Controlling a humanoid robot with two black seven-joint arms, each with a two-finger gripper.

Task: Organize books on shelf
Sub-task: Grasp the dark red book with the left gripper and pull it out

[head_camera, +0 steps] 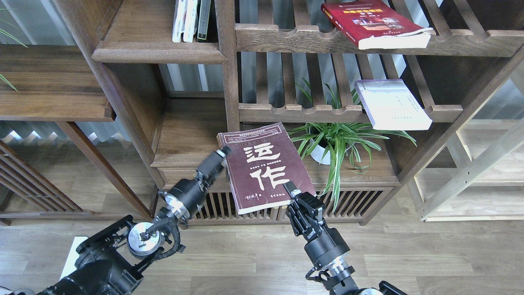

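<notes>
1. Gripping the maroon book (264, 172) from two sides, both arms hold it in the lower middle of the frame, front cover facing the camera, tilted slightly, clear of any board. This looks like a carry or a handover between grippers.
2. The right gripper (294, 192) is clenched on the book's lower right corner, probably bearing most of its weight.
3. The left gripper (221, 157) meets the spine edge at the book's upper left. It seems to steady or pinch that edge, but its fingers are seen too end-on to tell whether they are closed on it.
4. The red book (374, 24) lies flat on a slatted rack (286, 39) at upper right, overhanging the rail. The white book (391, 104) lies the same way on the rack below, so both look unsorted.
5. The shelf (159, 51), a solid board at upper left, already has a few upright volumes (190, 20) at its right end, which is likely where the maroon book belongs.
6. A potted plant (333, 141) sits just right of the held book, and a careless swing could brush its leaves.
</notes>
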